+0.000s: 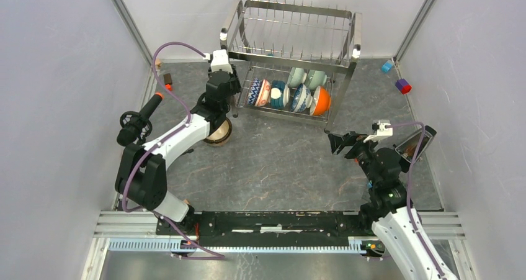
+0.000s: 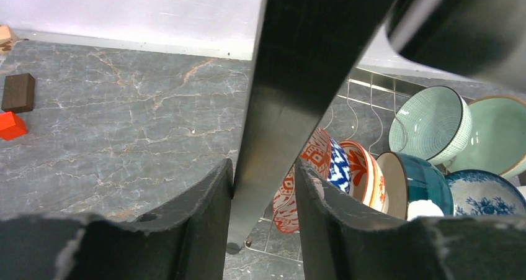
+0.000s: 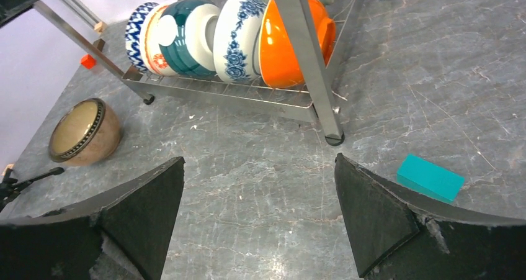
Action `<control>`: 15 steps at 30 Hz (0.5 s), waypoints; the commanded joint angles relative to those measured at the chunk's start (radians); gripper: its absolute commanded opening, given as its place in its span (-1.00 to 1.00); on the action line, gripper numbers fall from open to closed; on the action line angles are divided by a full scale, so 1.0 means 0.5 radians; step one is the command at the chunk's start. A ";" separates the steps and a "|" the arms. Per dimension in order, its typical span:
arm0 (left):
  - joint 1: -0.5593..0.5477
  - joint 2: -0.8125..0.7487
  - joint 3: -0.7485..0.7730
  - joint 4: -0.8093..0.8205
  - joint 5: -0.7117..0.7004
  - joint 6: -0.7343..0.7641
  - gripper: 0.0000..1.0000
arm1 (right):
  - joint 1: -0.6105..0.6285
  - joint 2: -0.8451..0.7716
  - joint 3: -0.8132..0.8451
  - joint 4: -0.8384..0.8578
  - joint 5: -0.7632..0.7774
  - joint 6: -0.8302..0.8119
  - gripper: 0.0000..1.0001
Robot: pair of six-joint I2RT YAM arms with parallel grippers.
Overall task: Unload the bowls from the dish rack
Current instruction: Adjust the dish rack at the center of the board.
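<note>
Left end effector (image 2: pixel 263 168) clenches the rack (image 2: pixel 298 75) by its near-left post, bowls (image 2: pixel 428 121) just right of it. Right end effector (image 3: pixel 259 168) hangs released over the counter (image 3: pixel 434 75), near-right of the rack.

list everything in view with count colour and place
rack: one, steel, back of table
patterned bowls: apparently two, red-orange and blue, lower tier's left end
teal bowl: one, teal and white, next along
blue-and-white bowl: one, blue on white, next
orange bowl: one, orange, row's right end
green bowls: two, pale green, behind that row
brown bowl: one, cream inside, on table by rack's left end
blocks: at least five, teal by right tool, blue and purple-red back right, brown and orange back left
left tool: one, black, gripping a left-end rack leg
right tool: one, black, open above table
</note>
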 commanded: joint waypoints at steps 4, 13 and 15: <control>-0.034 0.064 0.056 0.228 0.174 0.052 -0.20 | 0.021 -0.101 -0.011 -0.077 -0.096 0.036 0.91; -0.036 -0.032 -0.063 0.285 0.310 0.006 -0.73 | 0.021 -0.118 0.010 -0.097 0.033 0.013 0.92; -0.038 -0.051 -0.084 0.288 0.351 0.000 -0.93 | 0.022 -0.102 0.035 -0.089 0.043 0.006 0.92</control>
